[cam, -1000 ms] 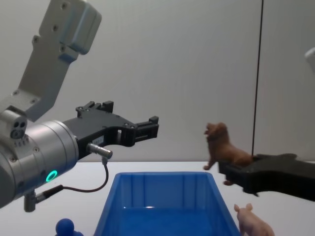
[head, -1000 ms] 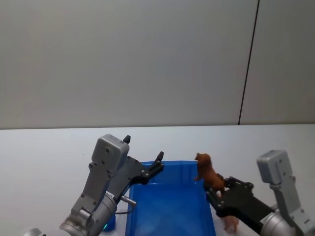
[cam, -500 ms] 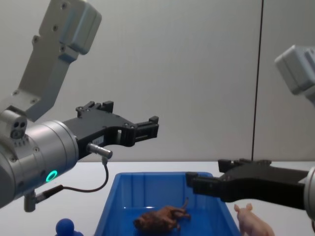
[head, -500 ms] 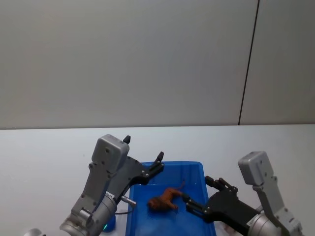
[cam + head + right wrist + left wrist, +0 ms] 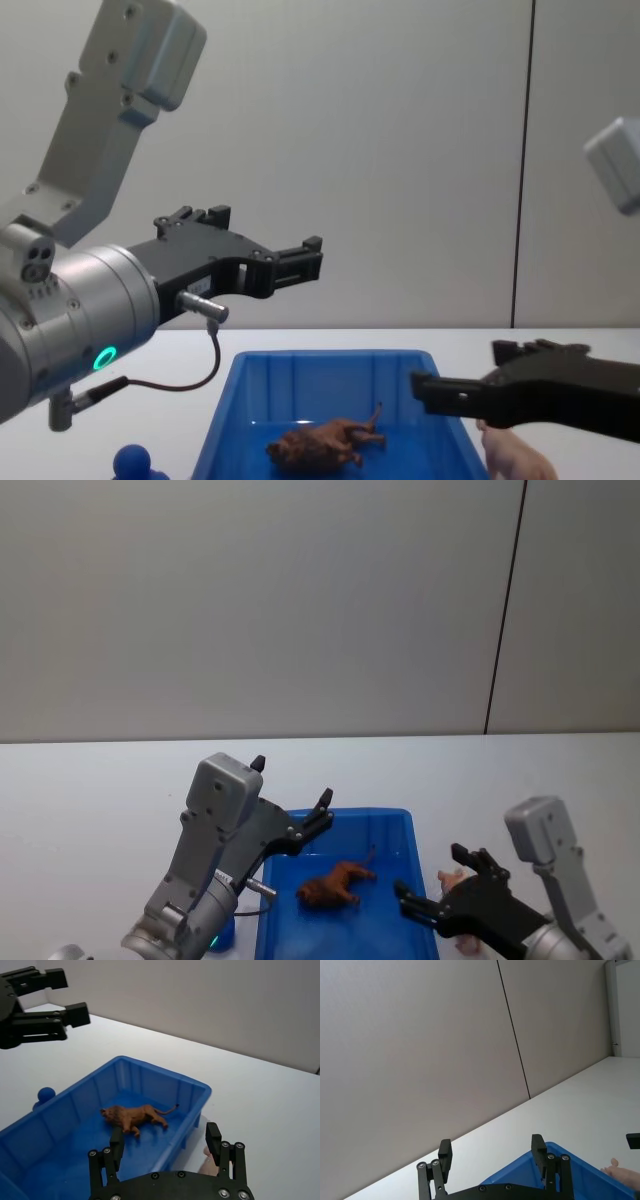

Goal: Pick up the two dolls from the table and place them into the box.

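Leave the lion (image 5: 330,883) lying inside the blue bin (image 5: 385,812); clear the right gripper (image 5: 428,870), open and empty at its 4 o'clock. Probably best: lower the left gripper (image 5: 292,782), open above the 10 o'clock corner, over the dark-blue figure (image 5: 132,462) at 8 o'clock on the table (image 5: 80,780).

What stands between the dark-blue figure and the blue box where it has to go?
Nothing visible. The dark-blue figure stands on the table close beside the box's left wall; the left hand hangs open higher up.
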Controlling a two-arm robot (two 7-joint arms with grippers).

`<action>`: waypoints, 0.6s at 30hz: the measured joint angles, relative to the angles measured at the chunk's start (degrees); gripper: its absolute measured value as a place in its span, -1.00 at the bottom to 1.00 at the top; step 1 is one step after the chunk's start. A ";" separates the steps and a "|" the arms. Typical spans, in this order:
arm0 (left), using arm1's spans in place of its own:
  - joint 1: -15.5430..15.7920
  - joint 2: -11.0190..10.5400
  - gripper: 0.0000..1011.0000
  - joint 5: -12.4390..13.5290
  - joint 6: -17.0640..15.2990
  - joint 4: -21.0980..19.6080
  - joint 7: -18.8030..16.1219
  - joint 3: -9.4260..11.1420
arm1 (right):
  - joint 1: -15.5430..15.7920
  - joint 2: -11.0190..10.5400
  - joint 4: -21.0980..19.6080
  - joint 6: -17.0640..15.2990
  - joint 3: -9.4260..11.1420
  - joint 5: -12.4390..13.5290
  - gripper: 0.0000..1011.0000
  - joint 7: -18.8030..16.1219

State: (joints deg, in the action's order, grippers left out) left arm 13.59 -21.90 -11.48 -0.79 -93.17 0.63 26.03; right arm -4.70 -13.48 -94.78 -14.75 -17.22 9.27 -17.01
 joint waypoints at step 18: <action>0.00 0.00 0.98 0.00 0.00 0.00 0.00 0.00 | 5.76 -3.48 -4.47 -0.91 2.16 2.24 0.98 9.41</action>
State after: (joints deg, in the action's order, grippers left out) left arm 13.59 -21.89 -11.48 -0.79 -93.17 0.63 26.02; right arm 1.07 -16.97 -99.25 -15.66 -15.06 11.51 -7.60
